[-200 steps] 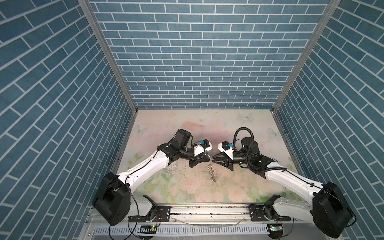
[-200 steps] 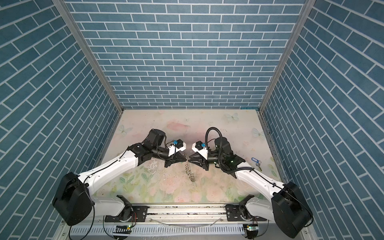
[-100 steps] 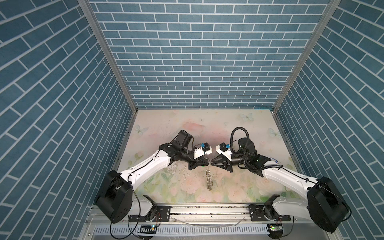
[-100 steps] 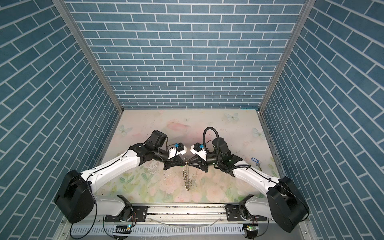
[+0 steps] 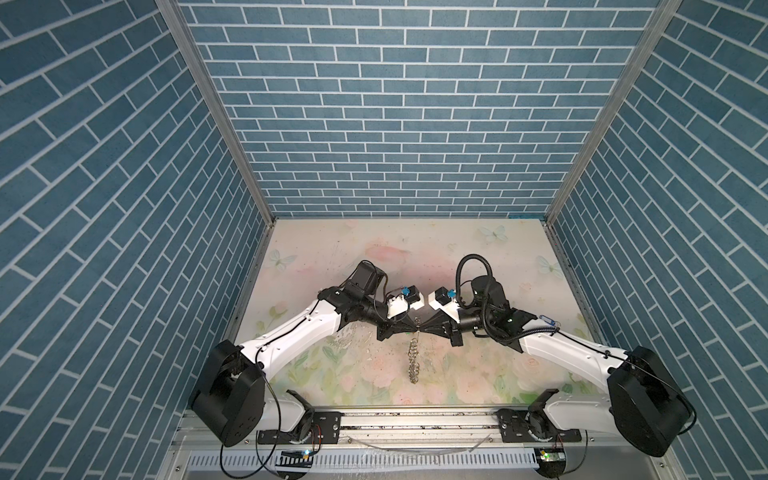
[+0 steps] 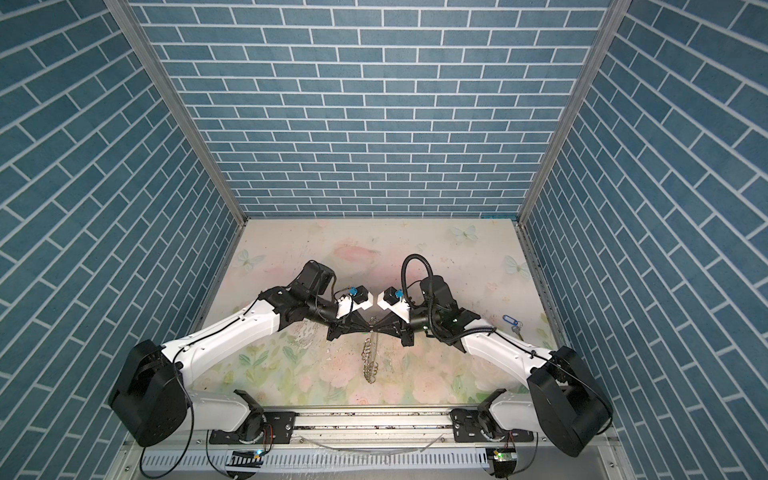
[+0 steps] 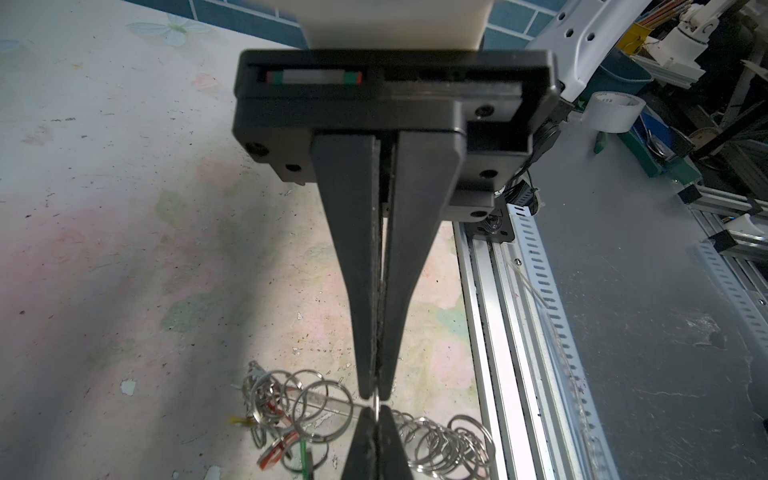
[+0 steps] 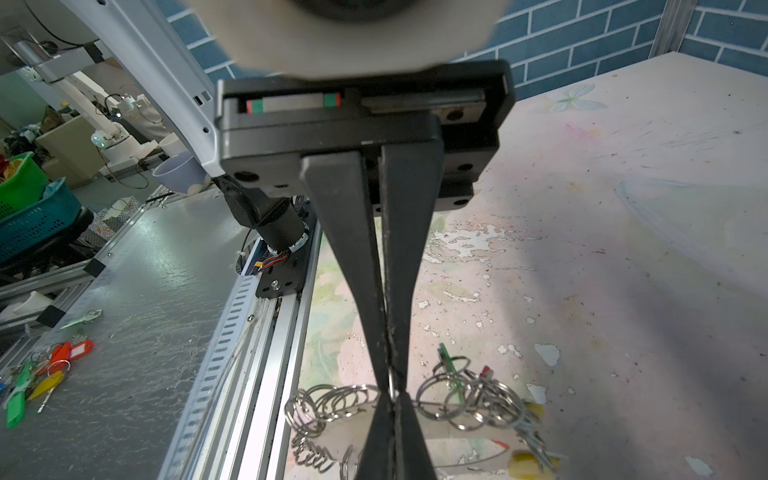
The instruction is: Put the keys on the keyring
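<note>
left hand, right hand: both clamped on keyring hoop, tips meeting. hold hoop level, pull apart slowly; small rings may slide off.

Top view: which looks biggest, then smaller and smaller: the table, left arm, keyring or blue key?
Largest to smallest:
1. table
2. left arm
3. keyring
4. blue key, clearly the smallest
</note>
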{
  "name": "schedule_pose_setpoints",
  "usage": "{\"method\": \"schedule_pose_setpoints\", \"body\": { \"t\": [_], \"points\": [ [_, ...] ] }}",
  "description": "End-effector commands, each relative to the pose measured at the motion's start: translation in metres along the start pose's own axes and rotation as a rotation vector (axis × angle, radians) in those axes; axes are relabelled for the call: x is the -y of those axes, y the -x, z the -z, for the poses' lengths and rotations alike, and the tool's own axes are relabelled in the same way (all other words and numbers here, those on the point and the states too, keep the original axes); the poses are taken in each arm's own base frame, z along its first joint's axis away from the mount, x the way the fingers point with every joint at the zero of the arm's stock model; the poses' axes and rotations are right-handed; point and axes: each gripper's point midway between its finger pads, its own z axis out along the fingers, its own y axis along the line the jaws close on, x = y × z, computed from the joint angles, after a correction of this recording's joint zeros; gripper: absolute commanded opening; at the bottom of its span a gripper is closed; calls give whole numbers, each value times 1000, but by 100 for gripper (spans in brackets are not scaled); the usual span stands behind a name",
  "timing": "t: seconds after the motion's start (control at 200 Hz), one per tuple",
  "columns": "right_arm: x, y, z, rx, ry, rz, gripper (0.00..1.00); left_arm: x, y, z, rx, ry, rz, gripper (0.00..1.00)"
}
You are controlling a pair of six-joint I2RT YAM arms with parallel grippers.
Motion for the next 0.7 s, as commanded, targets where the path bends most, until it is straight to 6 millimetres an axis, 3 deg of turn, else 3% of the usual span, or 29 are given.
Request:
{"method": "schedule_pose_setpoints", "body": {
  "t": [0.0,0.07,0.155,0.275,0.29,0.435,0.695],
  "points": [
    [-2,17,-1,28,20,53,0,3,11,1,27,-18,-37,0],
    [-2,19,0,32,11,52,0,-5,12,2,39,41,-43,2],
    [0,21,4,55,-18,56,0,-7,17,10,116,127,-81,16],
    [6,31,16,164,-53,47,0,-9,32,30,257,219,-114,25],
    [7,32,17,179,-54,42,0,-9,27,30,263,221,-101,26],
    [9,40,24,300,-51,37,0,-11,35,40,386,199,-72,27],
    [8,48,24,448,-2,29,0,-12,33,27,433,106,-31,19]
  ]
}}
